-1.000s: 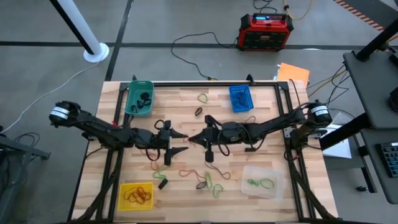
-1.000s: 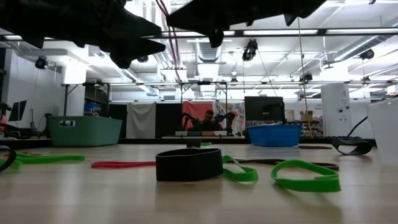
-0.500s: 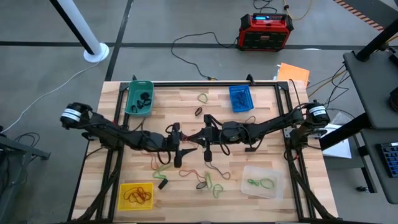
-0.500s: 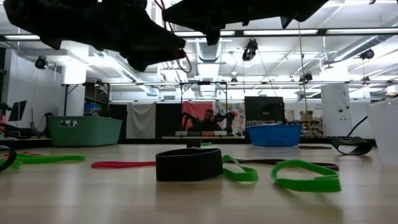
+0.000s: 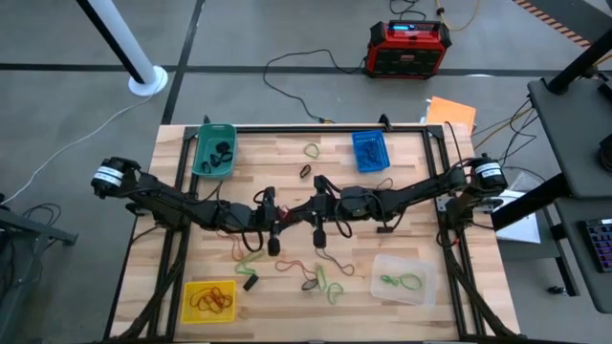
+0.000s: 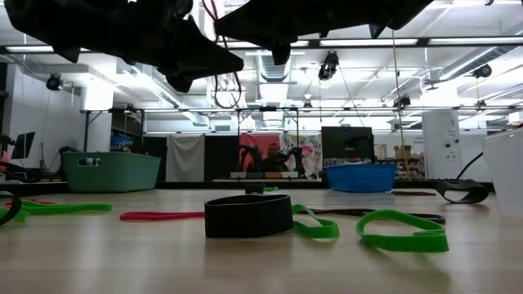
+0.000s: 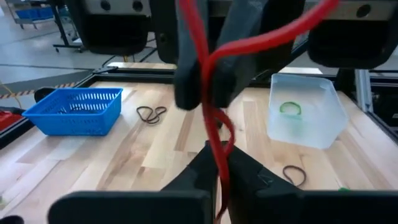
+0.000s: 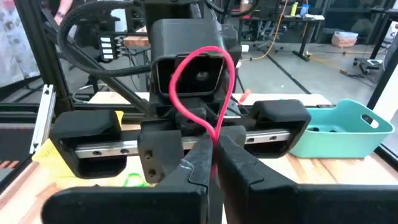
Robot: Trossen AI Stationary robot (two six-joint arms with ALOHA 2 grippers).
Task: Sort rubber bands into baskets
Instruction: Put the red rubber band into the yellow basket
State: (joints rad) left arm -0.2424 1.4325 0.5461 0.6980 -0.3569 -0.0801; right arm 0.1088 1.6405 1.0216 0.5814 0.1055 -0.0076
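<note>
We are partway done. Our left gripper [image 5: 274, 227] and right gripper [image 5: 316, 227] are both pinched shut on one red band [image 8: 200, 93] above the table's middle. Some baskets [image 5: 208, 299] hold bands, but green bands [image 5: 330, 285] lie loose on the table [image 5: 411, 177].
</note>
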